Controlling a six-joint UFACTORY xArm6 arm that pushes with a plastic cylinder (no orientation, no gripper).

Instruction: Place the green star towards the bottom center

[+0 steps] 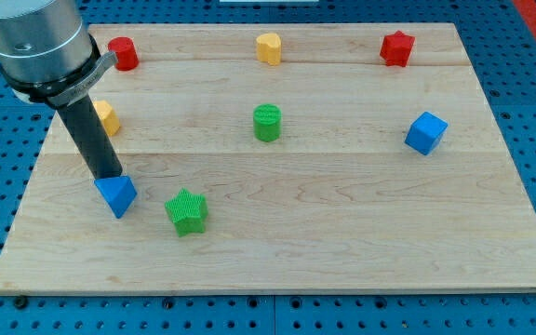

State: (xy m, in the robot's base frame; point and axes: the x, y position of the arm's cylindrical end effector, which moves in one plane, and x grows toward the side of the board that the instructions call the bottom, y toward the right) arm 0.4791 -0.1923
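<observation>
From my remote seat the feed looks bright and evenly lit, apparently from overhead. The wooden board point(342, 233) shows pale with no harsh glare, its grain crisp. Shadows are short and soft; the green star point(187, 211) and the blue cube point(426, 132) each throw only a faint dark rim at their base. The metal arm housing point(40, 42) carries gentle highlights. Focus holds across the view, with no blur and no clear bending at the edges.

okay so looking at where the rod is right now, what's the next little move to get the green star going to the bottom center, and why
Probably shift my tip toward the view's right and a bit up, ending at the upper left of the green star. My tip sits against the blue triangle block, left of the star, whereas bottom center lies right and below the star.
</observation>
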